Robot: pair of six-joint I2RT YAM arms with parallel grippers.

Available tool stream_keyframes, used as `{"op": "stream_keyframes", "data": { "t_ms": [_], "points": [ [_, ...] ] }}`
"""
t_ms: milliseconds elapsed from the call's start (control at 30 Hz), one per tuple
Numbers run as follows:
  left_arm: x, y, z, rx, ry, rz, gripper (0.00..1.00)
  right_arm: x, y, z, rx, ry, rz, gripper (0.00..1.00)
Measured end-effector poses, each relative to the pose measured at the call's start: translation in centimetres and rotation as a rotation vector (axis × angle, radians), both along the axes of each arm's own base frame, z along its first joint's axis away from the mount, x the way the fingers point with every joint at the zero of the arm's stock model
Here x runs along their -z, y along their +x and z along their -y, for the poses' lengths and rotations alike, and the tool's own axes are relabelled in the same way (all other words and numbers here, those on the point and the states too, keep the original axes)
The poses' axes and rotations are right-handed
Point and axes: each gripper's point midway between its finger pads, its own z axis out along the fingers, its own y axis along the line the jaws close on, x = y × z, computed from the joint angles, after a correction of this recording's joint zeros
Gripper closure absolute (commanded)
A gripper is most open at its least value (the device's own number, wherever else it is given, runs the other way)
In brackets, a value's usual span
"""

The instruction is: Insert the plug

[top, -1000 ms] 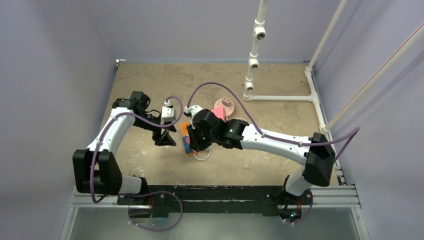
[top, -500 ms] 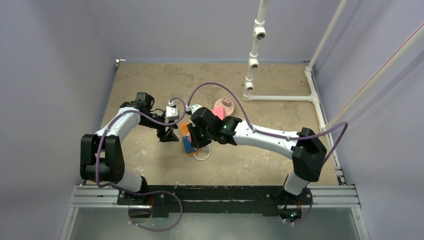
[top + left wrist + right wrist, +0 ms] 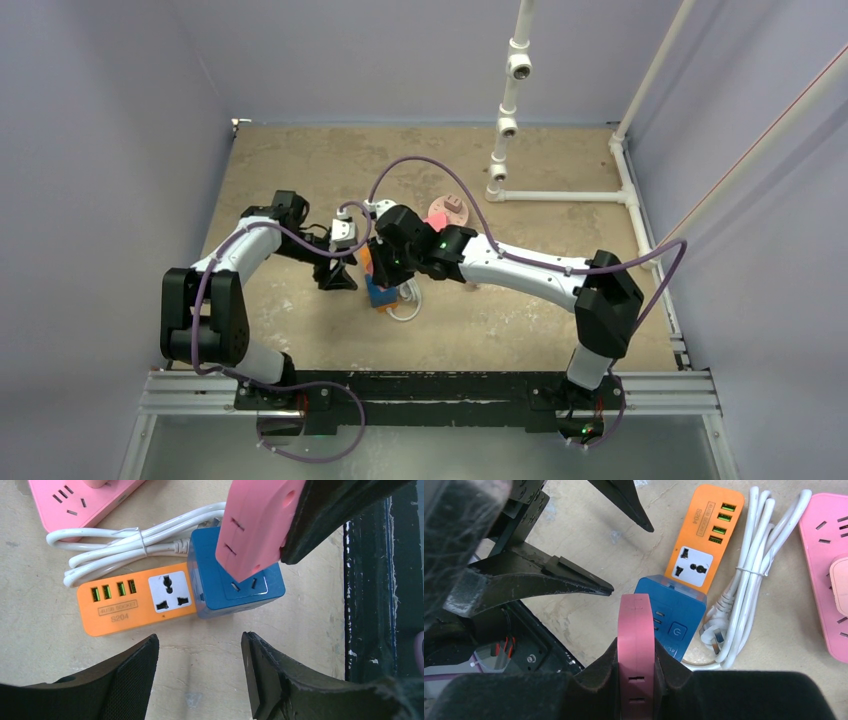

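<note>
Right gripper [image 3: 636,655] clamped on the pink plug [image 3: 636,620], plug tilted over the top of the blue socket cube [image 3: 215,595], left gripper [image 3: 200,655] spread wide and holding nothing, beside the orange power strip [image 3: 125,605].

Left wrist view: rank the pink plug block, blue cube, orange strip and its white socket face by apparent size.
1. Pink plug block, blue cube and orange strip: roughly alike. The pink block is held nearer the camera and cropped, so no ranking.
2. White socket face: clearly smallest.
</note>
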Motion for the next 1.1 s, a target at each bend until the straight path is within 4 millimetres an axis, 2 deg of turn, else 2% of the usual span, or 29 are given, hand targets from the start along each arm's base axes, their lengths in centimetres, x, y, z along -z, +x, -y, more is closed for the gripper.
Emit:
{"op": "stream_keyframes", "data": {
  "t_ms": [1100],
  "points": [
    [0.3,-1.2,0.8,0.033,-0.012,-0.026,0.44,1.2,0.4,0.6,0.01,-0.014,-0.019,1.0]
  ]
}}
